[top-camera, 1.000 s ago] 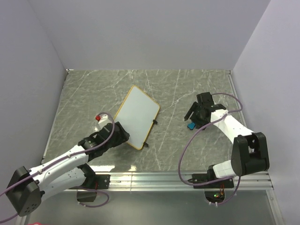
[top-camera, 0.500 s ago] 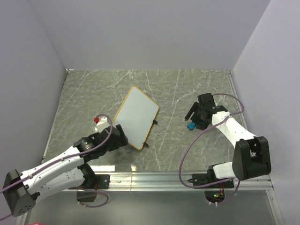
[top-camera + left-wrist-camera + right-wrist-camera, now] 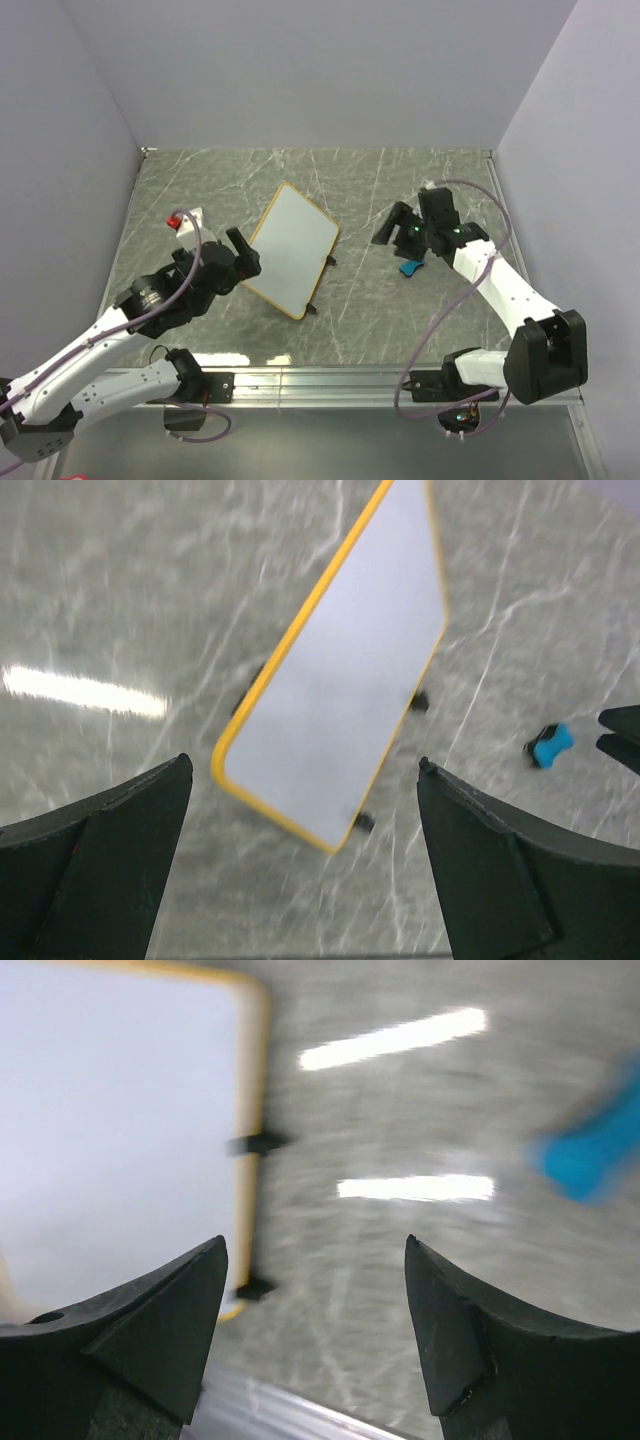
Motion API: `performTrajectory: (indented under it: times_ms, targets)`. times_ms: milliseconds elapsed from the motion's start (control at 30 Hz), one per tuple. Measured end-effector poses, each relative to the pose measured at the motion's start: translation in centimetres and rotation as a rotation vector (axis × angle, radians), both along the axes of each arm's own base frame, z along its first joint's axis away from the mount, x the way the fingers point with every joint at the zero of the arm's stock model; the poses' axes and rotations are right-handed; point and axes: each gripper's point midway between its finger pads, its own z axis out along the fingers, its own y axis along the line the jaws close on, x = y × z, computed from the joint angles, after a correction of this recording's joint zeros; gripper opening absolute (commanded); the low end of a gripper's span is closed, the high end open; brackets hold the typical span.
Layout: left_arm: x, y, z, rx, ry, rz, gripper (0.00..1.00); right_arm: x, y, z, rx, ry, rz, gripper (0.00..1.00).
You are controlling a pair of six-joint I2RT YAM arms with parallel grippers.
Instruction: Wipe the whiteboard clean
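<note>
The whiteboard [image 3: 290, 250] lies flat and slanted on the grey marble table, tan-framed, with two small black feet on its right edge. Its white face shows no marks. It also shows in the left wrist view [image 3: 350, 680] and the right wrist view [image 3: 110, 1140]. The small blue eraser [image 3: 410, 268] lies on the table to the right of the board, also in the wrist views [image 3: 550, 745] [image 3: 590, 1155]. My left gripper [image 3: 243, 253] [image 3: 305, 768] is open and empty, raised beside the board's left edge. My right gripper [image 3: 392, 226] [image 3: 315, 1243] is open and empty, above the table just up-left of the eraser.
A metal rail [image 3: 380, 375] runs along the table's near edge by the arm bases. Pale walls close in the table at the left, back and right. The right arm's cable [image 3: 400, 330] loops over the table near the rail.
My left gripper has pulled back and risen from the board's near-left edge. My right gripper has lifted and swung left, off the eraser, which stays where it was. The board has barely moved.
</note>
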Motion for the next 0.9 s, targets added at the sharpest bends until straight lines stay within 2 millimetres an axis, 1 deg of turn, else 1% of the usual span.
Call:
performTrajectory:
  times_ms: [67, 133, 200, 267, 300, 400, 467, 500, 567, 600, 667, 767, 800, 900]
  targets:
    - [1.0, 0.1, 2.6, 0.021, -0.077, -0.003, 0.99, 0.3, 3.1, 3.2, 0.044, -0.082, 0.113, 0.77]
    - [2.0, 0.0, 5.0, 0.031, -0.155, -0.003, 0.99, 0.6, 6.2, 7.3, 0.075, -0.192, 0.222, 0.77]
    - [3.0, 0.0, 7.5, 0.015, -0.226, 0.028, 0.99, 0.2, 8.5, 11.0, 0.101, -0.297, 0.308, 0.77]
    - [4.1, -0.2, 9.8, -0.006, -0.287, 0.043, 0.99, -0.5, 9.5, 13.3, 0.112, -0.376, 0.35, 0.77]
    - [4.8, -0.2, 10.8, -0.006, -0.313, 0.04, 0.99, -1.2, 9.5, 14.3, 0.114, -0.409, 0.362, 0.77]
    - [7.4, 0.5, 12.8, 0.013, -0.342, 0.063, 0.99, -2.7, 8.2, 16.2, 0.115, -0.496, 0.348, 0.8]
    - [9.0, 0.6, 13.7, 0.018, -0.339, 0.066, 0.98, -4.2, 7.1, 16.5, 0.12, -0.545, 0.334, 0.8]
    - [10.2, 0.7, 13.8, 0.017, -0.329, 0.063, 0.97, -4.9, 6.6, 16.3, 0.124, -0.561, 0.33, 0.81]
    - [11.9, 1.1, 13.2, 0.02, -0.304, 0.051, 0.97, -6.4, 5.7, 15.3, 0.126, -0.569, 0.326, 0.82]
    - [12.5, 1.4, 12.5, 0.025, -0.283, 0.05, 0.97, -6.9, 5.4, 14.9, 0.129, -0.568, 0.322, 0.82]
    - [13.2, 1.9, 11.6, 0.034, -0.254, 0.052, 0.97, -7.6, 5.0, 14.1, 0.134, -0.555, 0.315, 0.82]
    - [13.5, 1.9, 10.9, 0.04, -0.227, 0.04, 0.97, -7.8, 5.2, 13.8, 0.147, -0.537, 0.318, 0.84]
    - [13.6, 1.9, 10.8, 0.043, -0.221, 0.04, 0.96, -7.9, 5.3, 13.7, 0.154, -0.526, 0.323, 0.86]
    - [13.5, 1.9, 10.6, 0.048, -0.213, 0.04, 0.95, -8.1, 5.8, 12.5, 0.175, -0.483, 0.334, 0.98]
